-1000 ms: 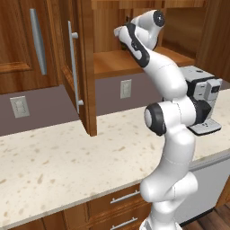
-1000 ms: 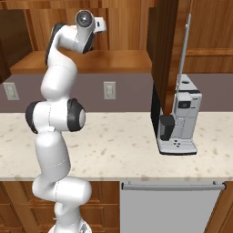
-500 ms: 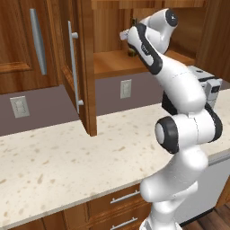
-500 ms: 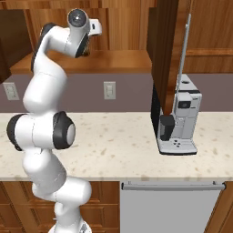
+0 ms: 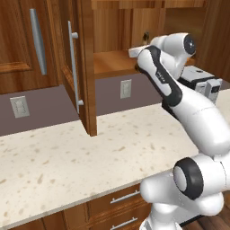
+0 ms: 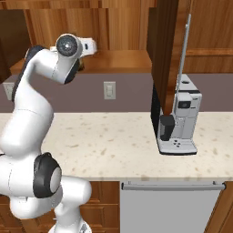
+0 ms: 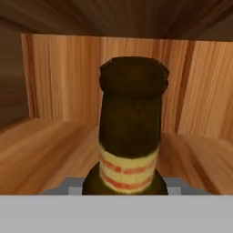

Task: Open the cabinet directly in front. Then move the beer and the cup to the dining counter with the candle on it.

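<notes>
The cabinet stands open, its door (image 5: pixel 85 67) swung out with the long metal handle (image 5: pixel 72 67) facing left and its wooden shelf (image 5: pixel 112 63) bare in front. The beer (image 7: pixel 129 127), a dark brown bottle with a pale red-striped label, rises straight ahead in the hand view, very close. My gripper (image 7: pixel 119 185) sits around its shoulders, with grey fingers (image 7: pixel 63 185) on either side, shut on it. In the left base view the hand (image 5: pixel 137 51) reaches onto the shelf, and the bottle top (image 5: pixel 146 36) peeks above it. The cup, dining counter and candle are out of view.
A speckled beige countertop (image 5: pixel 67 157) with wall outlets (image 5: pixel 126 88) behind runs below the cabinet. A coffee machine (image 6: pixel 179 118) stands at the right, beside the right-hand door (image 6: pixel 164 45), which also stands open. A closed cabinet door (image 5: pixel 27 45) is at the left.
The arm has folded differently: its elbow and lower links swung outward and down. The hand has drawn back and down towards the front of the cabinet and the jaws keep the same width.
</notes>
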